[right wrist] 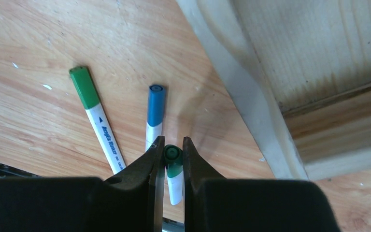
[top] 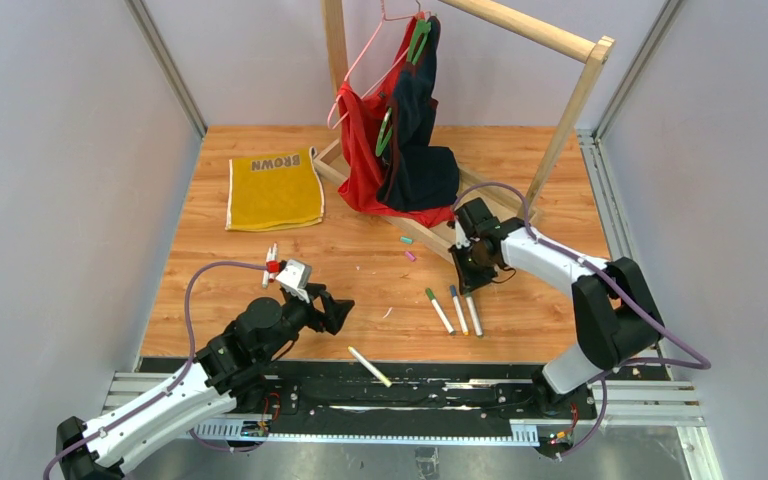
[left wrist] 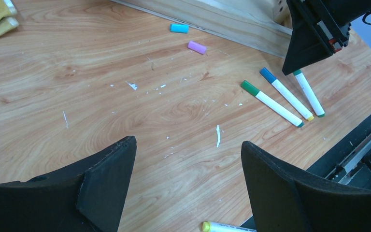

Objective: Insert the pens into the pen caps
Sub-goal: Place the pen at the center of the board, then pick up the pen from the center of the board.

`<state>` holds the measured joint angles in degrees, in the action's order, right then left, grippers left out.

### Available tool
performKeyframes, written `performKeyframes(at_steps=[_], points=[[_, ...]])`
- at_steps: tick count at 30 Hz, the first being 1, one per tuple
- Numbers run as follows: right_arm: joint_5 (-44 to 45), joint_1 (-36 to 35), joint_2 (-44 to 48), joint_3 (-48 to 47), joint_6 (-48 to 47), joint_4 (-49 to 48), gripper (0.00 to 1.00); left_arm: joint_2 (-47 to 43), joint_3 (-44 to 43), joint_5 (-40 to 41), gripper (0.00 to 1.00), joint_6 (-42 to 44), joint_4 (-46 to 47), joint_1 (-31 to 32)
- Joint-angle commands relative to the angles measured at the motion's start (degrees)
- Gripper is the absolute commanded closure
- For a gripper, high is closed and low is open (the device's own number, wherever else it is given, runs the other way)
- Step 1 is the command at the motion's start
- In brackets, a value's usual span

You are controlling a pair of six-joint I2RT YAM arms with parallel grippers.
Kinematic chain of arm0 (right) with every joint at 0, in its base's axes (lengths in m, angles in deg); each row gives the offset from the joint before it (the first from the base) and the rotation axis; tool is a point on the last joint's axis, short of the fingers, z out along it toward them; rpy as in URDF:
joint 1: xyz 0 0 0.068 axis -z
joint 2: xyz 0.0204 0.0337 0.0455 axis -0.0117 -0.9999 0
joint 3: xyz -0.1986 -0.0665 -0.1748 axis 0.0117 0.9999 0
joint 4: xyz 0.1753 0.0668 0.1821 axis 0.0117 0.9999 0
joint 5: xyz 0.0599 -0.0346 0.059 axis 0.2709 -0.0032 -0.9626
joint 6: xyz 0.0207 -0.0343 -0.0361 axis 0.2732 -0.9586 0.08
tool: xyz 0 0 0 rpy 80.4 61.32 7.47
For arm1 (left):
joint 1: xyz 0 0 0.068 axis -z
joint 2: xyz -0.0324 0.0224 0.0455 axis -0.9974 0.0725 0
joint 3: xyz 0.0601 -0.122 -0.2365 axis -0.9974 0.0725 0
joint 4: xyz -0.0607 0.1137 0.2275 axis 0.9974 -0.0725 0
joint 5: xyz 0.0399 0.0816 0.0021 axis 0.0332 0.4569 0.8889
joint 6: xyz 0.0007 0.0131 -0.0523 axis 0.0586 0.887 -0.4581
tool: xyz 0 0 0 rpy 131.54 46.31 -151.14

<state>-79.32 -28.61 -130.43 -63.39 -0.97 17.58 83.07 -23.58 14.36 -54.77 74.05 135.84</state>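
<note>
Right gripper is pinched narrow on the dark-green capped end of a pen. That pen is tilted with its capped end raised, the outermost of three, just beside the blue pen and near the green pen, close to the rack base. You've got it by the very end, so treat this as a fragile hold. Lift slowly, or the long barrel will likely droop and twist out of the pads. If you mean to seat that cap, the push has to run along the barrel, not across it. Mind the blue pen too, it sits close enough to get dragged.

Left gripper hangs wide open, holding nothing, above bare wood well apart from the trio. Bring it across to take the white barrel, then press pen and cap together between the two arms.

Teal cap and purple cap lie loose near the rack base. Yellow pen lies alone by the near edge. Those look like your remaining work.
</note>
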Motion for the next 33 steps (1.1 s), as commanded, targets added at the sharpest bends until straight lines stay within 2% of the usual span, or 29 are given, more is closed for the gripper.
performKeyframes(at_steps=[1,8,11,16,26,33], points=[[-0.90,0.61,0.96,0.06,1.21,-4.73,0.84,-0.12,-1.96,1.81,0.16,0.24,-0.12,-0.25],[0.05,0.59,5.06,1.77,0.50,-6.27,0.59,2.86,-3.16,4.72,0.10,0.09,-0.62,-0.49],[-0.04,0.67,7.18,2.13,-0.36,-6.28,0.52,4.85,-4.49,6.45,0.09,-0.57,-2.14,-2.36],[-0.42,0.70,12.38,3.88,-1.39,-6.98,0.50,9.35,-6.15,6.01,0.11,-2.37,-3.77,-10.71],[-8.58,0.74,25.13,10.21,-3.26,-12.55,0.50,25.20,-10.28,0.02,0.37,-5.49,-4.01,-36.14],[-14.11,0.71,31.04,13.81,-1.94,-18.30,0.53,34.67,-13.73,1.13,0.38,-5.59,-6.27,-46.28]])
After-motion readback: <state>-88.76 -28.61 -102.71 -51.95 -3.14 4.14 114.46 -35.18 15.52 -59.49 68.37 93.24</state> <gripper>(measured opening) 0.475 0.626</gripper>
